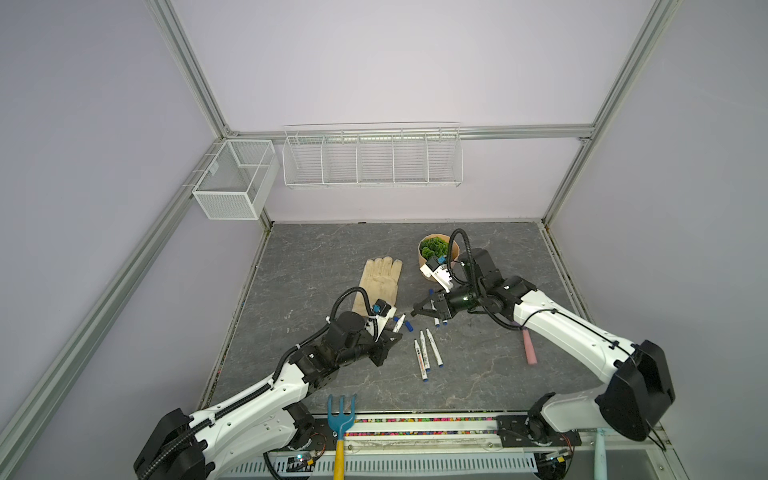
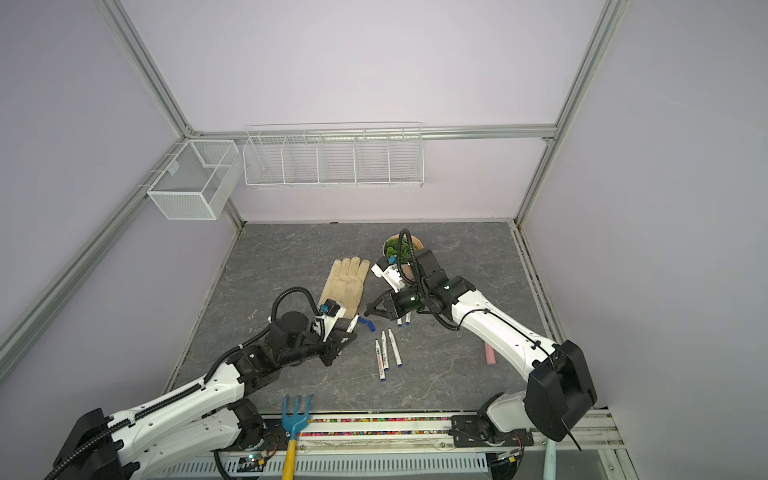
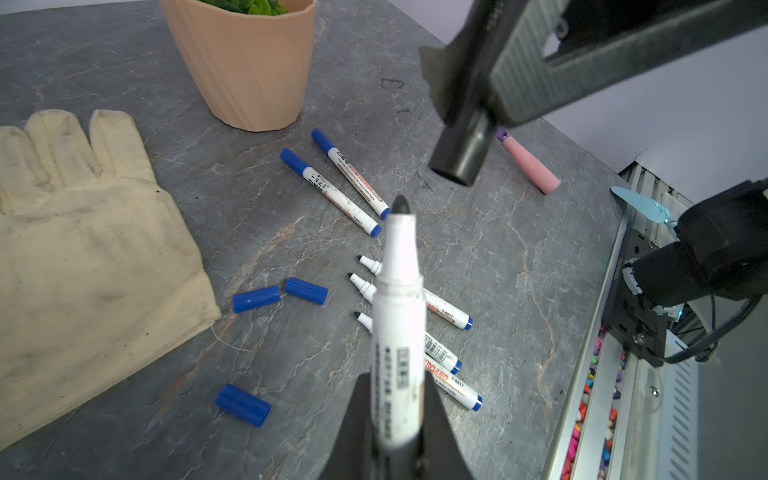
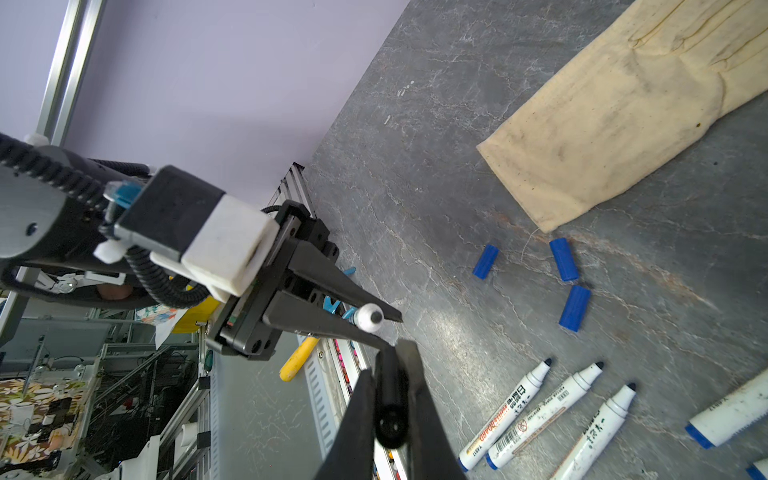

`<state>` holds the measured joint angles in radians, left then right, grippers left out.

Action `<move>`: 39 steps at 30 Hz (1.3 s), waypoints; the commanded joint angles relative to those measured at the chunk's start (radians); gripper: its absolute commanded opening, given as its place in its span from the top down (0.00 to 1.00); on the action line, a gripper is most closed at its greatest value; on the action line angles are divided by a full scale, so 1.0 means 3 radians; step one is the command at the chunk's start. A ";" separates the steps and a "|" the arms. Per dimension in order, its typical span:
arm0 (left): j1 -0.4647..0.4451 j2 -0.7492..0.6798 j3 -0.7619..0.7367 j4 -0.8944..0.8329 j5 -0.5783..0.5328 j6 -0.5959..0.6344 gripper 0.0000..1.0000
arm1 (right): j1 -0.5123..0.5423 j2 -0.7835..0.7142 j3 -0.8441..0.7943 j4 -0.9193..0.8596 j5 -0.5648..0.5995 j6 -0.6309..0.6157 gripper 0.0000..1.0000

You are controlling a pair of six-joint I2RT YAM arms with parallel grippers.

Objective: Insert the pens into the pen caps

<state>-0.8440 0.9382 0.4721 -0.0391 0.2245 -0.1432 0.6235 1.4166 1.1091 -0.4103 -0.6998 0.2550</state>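
Two light, stiff, slippery pieces: left fingers [image 3: 353,436] clamp the pen [image 3: 398,299] by its barrel; right fingers [image 3: 515,62] pinch the black cap [image 3: 457,153], seemingly near its closed end.

**Enclosure: walls, fixtures, work surface**

Pale lilac walls [image 1: 395,62] on three sides, joined by aluminium frame posts [image 1: 190,70]. A white wire rack [image 1: 372,162] with five compartments is mounted on the back wall. A white mesh basket [image 1: 232,183] hangs at the left rail. The tabletop [image 1: 332,249] is dark grey and marble-veined. Lighting is even and soft.
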 commanded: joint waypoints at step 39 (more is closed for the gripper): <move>-0.0059 0.0043 -0.0036 0.0018 -0.0019 0.0166 1.00 | 0.0007 -0.0074 0.0005 0.0228 -0.0124 0.0004 0.93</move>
<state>-0.8562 0.9489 0.4721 -0.0353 0.2214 -0.1184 0.6315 1.4284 1.1210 -0.3843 -0.7200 0.2550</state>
